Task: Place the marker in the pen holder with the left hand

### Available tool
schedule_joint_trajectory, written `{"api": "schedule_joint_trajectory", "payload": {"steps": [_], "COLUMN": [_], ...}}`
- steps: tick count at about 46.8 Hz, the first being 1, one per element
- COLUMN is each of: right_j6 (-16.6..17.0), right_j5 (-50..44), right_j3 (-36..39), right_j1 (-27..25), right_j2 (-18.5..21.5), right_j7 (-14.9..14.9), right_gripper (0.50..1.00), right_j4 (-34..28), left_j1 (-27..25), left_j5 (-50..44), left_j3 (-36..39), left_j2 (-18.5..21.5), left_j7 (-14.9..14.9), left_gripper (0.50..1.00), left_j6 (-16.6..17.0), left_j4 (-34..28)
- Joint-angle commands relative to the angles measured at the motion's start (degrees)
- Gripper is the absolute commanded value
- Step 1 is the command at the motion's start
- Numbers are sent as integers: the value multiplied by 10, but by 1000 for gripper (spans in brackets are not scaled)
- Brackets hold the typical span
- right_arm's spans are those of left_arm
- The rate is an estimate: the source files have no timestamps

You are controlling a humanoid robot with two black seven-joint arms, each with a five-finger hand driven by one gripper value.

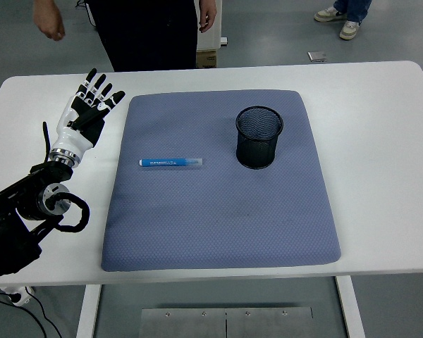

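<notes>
table (381,176): white, carries the whole setup; the mat lies on its middle.
mat (218,211): blue-grey padded pad, the landmark here; likely there to stop the marker rolling and soften contact.
person (148,28): stands beyond the mat's far edge, dark clothes, hands hanging loose, not touching anything.
left hand (90,113): off the mat's left edge, near its far-left corner, above bare table; fingers spread and straight, holding nothing; looks poised before a reach, grasp not yet made.
right hand: not visible.
pen holder (259,137): black mesh cup, upright on the mat's far-right part, mouth open upward, inside looks empty; upright so the marker can drop in from above.
marker (170,163): blue barrel with pale cap end, lying flat on the mat's left-centre, long axis running left-right, well apart from the pen holder, between it and the left hand; flat pose suits a top-down pinch.
stage: start, marker untouched.
next need: hand crosses the mat's left edge, comes down over the marker.
</notes>
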Motion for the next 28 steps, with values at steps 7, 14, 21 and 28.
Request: {"api": "schedule_joint_trajectory", "payload": {"steps": [7, 14, 21, 28], "right_j6": [0, 0, 0, 0], "right_j5": [0, 0, 0, 0], "right_j3": [0, 0, 0, 0], "right_j1": [0, 0, 0, 0], "right_j2": [0, 0, 0, 0], "right_j7": [0, 0, 0, 0], "right_gripper": [1000, 1000, 1000, 1000], "right_j4": [0, 0, 0, 0], "left_j1": [2, 2, 2, 1], "left_j5": [-3, -8, -8, 0], "left_j3": [1, 0, -1, 1], "left_j2": [0, 0, 0, 3], "left_j7": [2, 2, 2, 4], "left_gripper": [1000, 1000, 1000, 1000], "left_j6": [-20, -7, -7, -7], "left_j4": [-1, -1, -1, 0]}}
